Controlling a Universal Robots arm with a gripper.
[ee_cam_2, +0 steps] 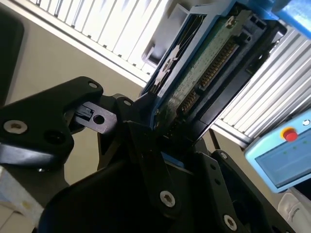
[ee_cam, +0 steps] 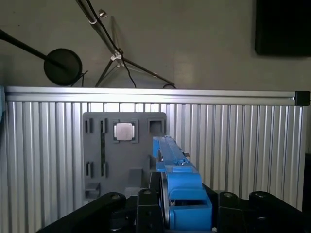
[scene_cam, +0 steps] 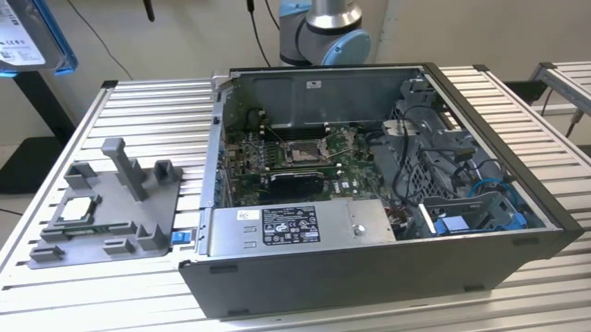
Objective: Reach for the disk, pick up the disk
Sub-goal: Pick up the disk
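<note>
The disk (scene_cam: 28,43) hangs high in the air above the table's far corner, at the exterior view's left; its white label and blue bracket show there. In the second wrist view my gripper (ee_cam_2: 171,127) is shut on the disk (ee_cam_2: 204,63), whose green circuit-board side and connector face the camera. In the first wrist view the disk (ee_cam: 172,162) stands edge-on between the black fingers (ee_cam: 146,204), its blue bracket uppermost, well above the table.
An open computer case (scene_cam: 369,180) fills the middle of the slatted table (scene_cam: 138,97), with a grey power-supply box (scene_cam: 286,228) at its front. A grey fixture tray (scene_cam: 111,207) at the exterior view's left carries a small processor chip (ee_cam: 124,131). The arm's base (scene_cam: 323,34) stands behind the case.
</note>
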